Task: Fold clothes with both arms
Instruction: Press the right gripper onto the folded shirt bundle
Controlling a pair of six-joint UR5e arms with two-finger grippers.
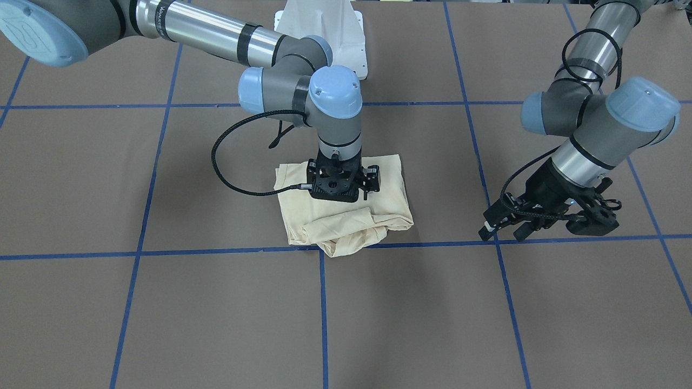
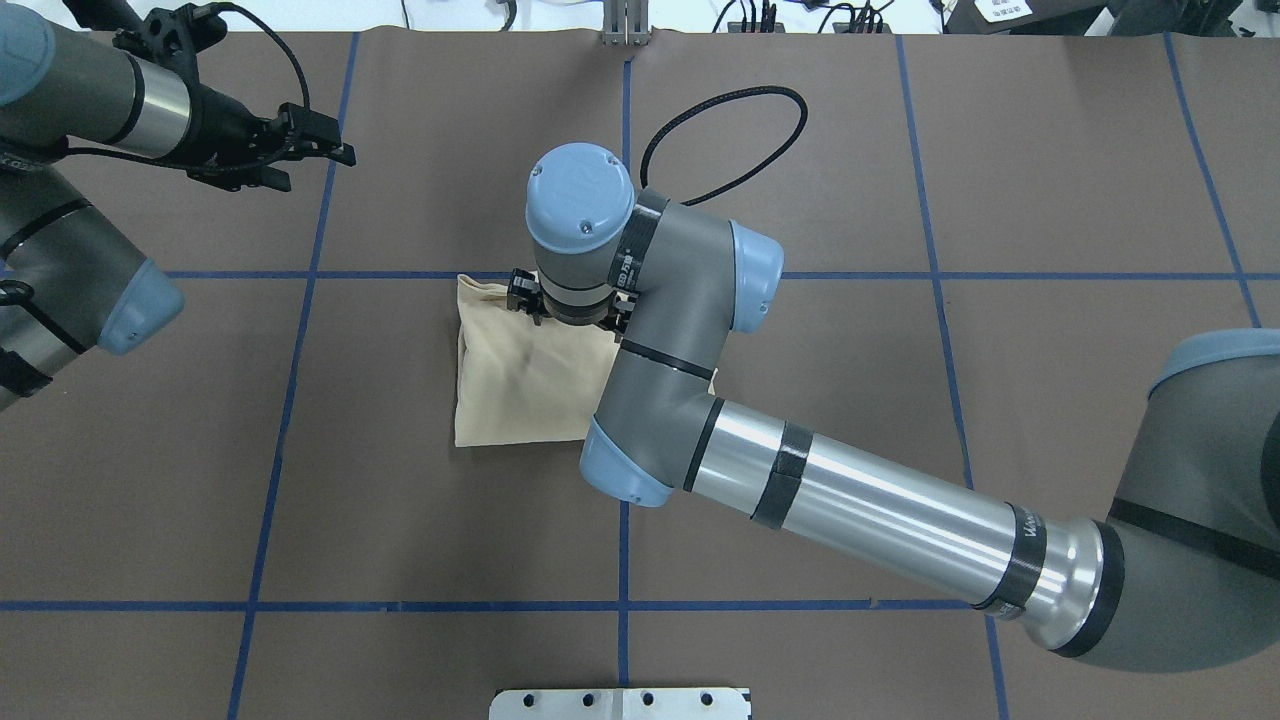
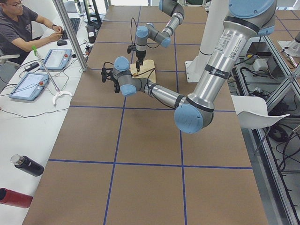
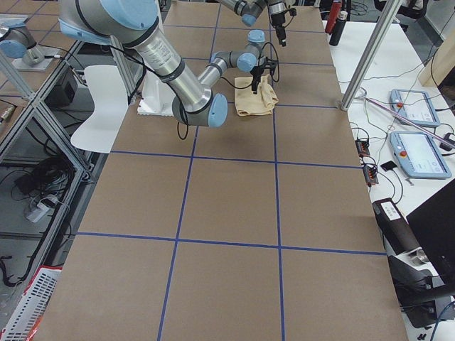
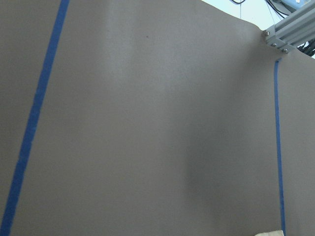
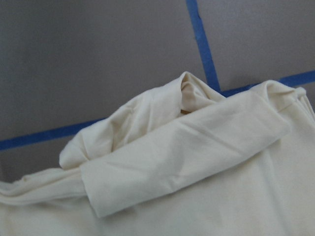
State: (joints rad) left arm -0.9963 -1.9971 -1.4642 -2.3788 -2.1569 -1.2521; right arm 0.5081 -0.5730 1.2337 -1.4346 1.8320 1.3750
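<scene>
The clothes [image 1: 346, 216] are one pale cream shirt folded into a small packet on the brown table, with a rolled sleeve bunched along its operator-side edge [image 6: 197, 162]. My right gripper [image 1: 340, 183] points straight down onto the packet's middle. Its side links look spread, so it reads as open, though the wrist hides the fingertips. The overhead view shows the shirt [image 2: 510, 380] half covered by that arm. My left gripper [image 1: 505, 232] hangs open and empty above bare table, well off to the shirt's side [image 2: 320, 165]. The left wrist view shows only a cream corner of the shirt [image 5: 270, 233].
Blue tape lines [image 1: 323, 302] divide the brown table into squares. The white pedestal base [image 1: 324, 32] stands behind the shirt. A person [image 3: 23, 28] sits at a side desk with tablets [image 3: 56, 58]. Bottles [image 3: 26, 165] lie nearby, and a metal post [image 3: 70, 33] rises at the table's edge.
</scene>
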